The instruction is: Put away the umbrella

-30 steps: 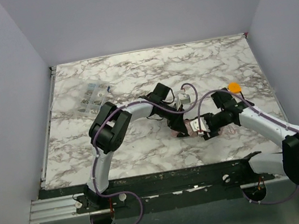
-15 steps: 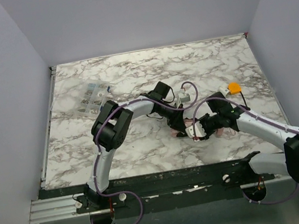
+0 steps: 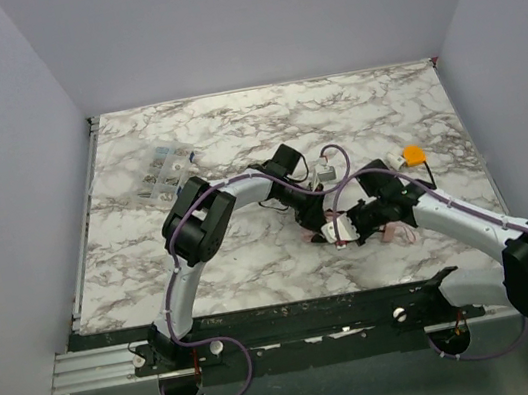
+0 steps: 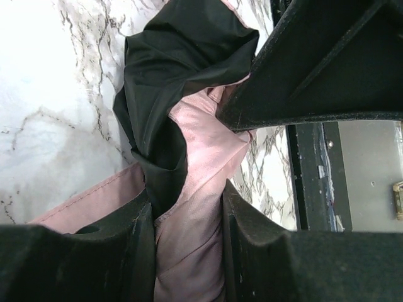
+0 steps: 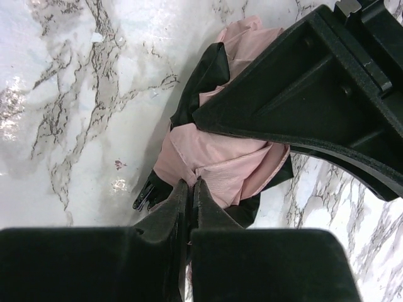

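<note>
We record one white-and-grey marble-patterned table (image 3: 400,104), seen whole only from above, carrying two white-and-black robot arms (image 3: 460,217) that meet near its front middle. There the one pale pink fabric compact umbrella (image 5: 220,157) lies on the marble between the two grippers. In the top view they cover it almost wholly, and only pink scraps show. The left wrist view supplies what the top view cannot: the left gripper (image 4: 187,211) is partly closed, its two fingers pressing a bunched pink fold from either side, with black fabric wrapped over the pink just beyond. The right wrist view shows the right gripper (image 5: 190,185) closed to a sliver, its tips at the edge of the pink fabric; we cannot tell whether a fold is nipped. We cannot make out the shaft or handle in any view. Only the top view shows one clear plastic compartment box (image 3: 164,169) at far left and one small orange object (image 3: 413,153) at far right, both well apart from the umbrella.
</note>
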Motion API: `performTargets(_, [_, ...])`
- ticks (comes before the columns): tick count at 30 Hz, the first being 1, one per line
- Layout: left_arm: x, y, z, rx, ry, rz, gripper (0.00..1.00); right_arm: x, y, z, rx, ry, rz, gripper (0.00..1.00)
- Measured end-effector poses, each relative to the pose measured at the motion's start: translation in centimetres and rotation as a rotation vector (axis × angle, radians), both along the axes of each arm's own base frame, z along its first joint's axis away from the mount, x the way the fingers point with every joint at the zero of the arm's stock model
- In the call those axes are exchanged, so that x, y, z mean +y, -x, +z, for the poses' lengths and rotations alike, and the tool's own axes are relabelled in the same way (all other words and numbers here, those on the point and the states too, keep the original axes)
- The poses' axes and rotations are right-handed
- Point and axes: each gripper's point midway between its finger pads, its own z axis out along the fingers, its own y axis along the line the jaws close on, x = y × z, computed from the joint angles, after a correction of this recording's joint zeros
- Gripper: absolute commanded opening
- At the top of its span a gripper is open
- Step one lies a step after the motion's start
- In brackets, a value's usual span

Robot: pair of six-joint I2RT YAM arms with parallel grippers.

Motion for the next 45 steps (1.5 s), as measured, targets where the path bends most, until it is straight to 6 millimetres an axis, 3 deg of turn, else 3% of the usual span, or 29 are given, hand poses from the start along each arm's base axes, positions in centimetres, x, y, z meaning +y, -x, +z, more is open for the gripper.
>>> performTargets(23, [0.5, 1.1, 0.2, 0.073, -0.008, -0.016, 0.00, 1.4, 1.6, 0.8, 0.198, -0.066, -0.112, 0.01])
performTargets(35, [0.5, 1.2, 0.2, 0.082, -0.014, -0.012, 0.00, 2.4, 1.3, 0.8, 0.252, -0.096, -0.143, 0.01])
performTargets(37, [0.5, 1.2, 0.2, 0.088, -0.017, -0.010, 0.00, 2.7, 1.0, 0.3, 0.252, -0.090, -0.142, 0.07])
performTargets(42, [0.5, 1.2, 0.1, 0.096, -0.022, -0.004, 0.00, 2.9, 1.5, -0.9, 0.272, -0.077, -0.146, 0.49])
performTargets(45, [0.5, 1.1, 0.0, 0.097, -0.022, -0.004, 0.00, 2.6, 2.6, -1.0, 0.289, -0.071, -0.136, 0.59])
